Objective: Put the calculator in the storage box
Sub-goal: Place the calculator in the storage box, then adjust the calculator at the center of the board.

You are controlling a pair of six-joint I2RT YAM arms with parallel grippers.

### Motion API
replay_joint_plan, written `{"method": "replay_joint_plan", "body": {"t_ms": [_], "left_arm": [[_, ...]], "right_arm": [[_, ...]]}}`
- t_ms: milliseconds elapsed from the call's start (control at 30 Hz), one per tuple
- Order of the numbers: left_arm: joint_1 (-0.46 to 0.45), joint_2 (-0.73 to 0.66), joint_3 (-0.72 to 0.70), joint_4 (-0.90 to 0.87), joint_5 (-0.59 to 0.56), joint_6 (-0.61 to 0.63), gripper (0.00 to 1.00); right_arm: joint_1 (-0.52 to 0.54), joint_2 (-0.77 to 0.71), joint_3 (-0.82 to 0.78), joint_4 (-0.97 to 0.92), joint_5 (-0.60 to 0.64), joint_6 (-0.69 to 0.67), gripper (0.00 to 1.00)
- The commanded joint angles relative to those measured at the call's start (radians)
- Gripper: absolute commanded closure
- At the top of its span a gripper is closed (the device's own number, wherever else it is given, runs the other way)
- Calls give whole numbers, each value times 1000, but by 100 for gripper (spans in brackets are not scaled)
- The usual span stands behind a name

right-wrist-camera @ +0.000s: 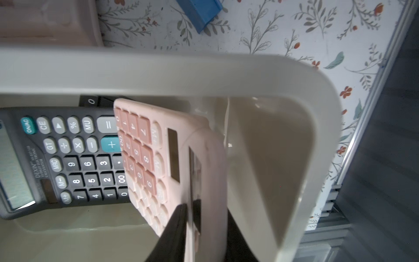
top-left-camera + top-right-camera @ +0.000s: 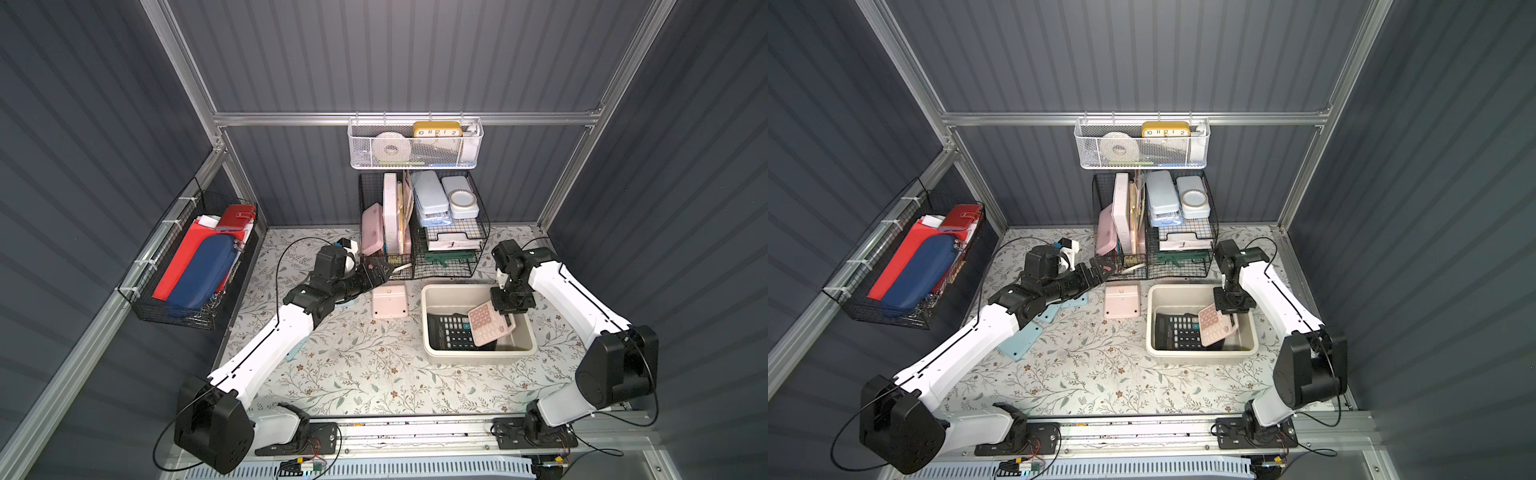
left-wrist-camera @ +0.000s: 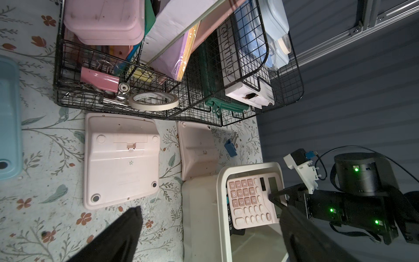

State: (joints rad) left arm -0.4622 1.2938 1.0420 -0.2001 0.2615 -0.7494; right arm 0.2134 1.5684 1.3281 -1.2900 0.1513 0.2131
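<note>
The storage box (image 2: 478, 358) (image 2: 1200, 355) is a cream-beige tub at the right of the flowered table. A black calculator (image 2: 451, 332) (image 1: 79, 158) lies face up inside it. A pink calculator (image 2: 490, 324) (image 2: 1216, 324) (image 3: 249, 199) (image 1: 163, 158) hangs tilted over the black one, inside the box walls (image 1: 204, 74). My right gripper (image 2: 508, 321) (image 2: 1232, 318) (image 1: 205, 209) reaches down into the box, opening around the pink calculator's display end, one finger on each face. My left gripper (image 2: 384, 270) (image 2: 1106, 266) (image 3: 209, 209) is open and empty, left of the box, near the wire baskets.
A pink calculator (image 2: 389, 300) (image 3: 120, 158) lies face down just left of the box. Light blue calculators (image 2: 1021, 345) sit under the left arm. Black wire baskets (image 2: 419, 224) stand behind the box, with a white mesh basket (image 2: 415, 145) above. A blue clip (image 3: 230, 148) lies behind the box.
</note>
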Motion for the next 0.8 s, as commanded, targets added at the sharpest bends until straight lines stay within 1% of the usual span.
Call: {"method": "replay_joint_plan", "body": {"t_ms": [0,100,333,467,533,633,767], "left_arm": [[4,18,-14,21,7,14,1],[4,30,-20,24,1,13,1],[4,60,-37,42,-62,10,1],[5,107,-10,6,-120,12,1],[6,139,14,-12,-148,23,1],[10,181,36,-12,-177,37,1],[23,239,52,4,-180,52,1]], "right_arm": [[0,28,0,6,89,9,71],[0,20,11,-3,139,14,65],[0,-21,29,-5,171,17,50],[0,-60,40,7,163,13,44],[0,-86,45,15,156,8,38],[1,-130,40,39,113,-1,29],[4,-176,39,40,87,-7,19]]}}
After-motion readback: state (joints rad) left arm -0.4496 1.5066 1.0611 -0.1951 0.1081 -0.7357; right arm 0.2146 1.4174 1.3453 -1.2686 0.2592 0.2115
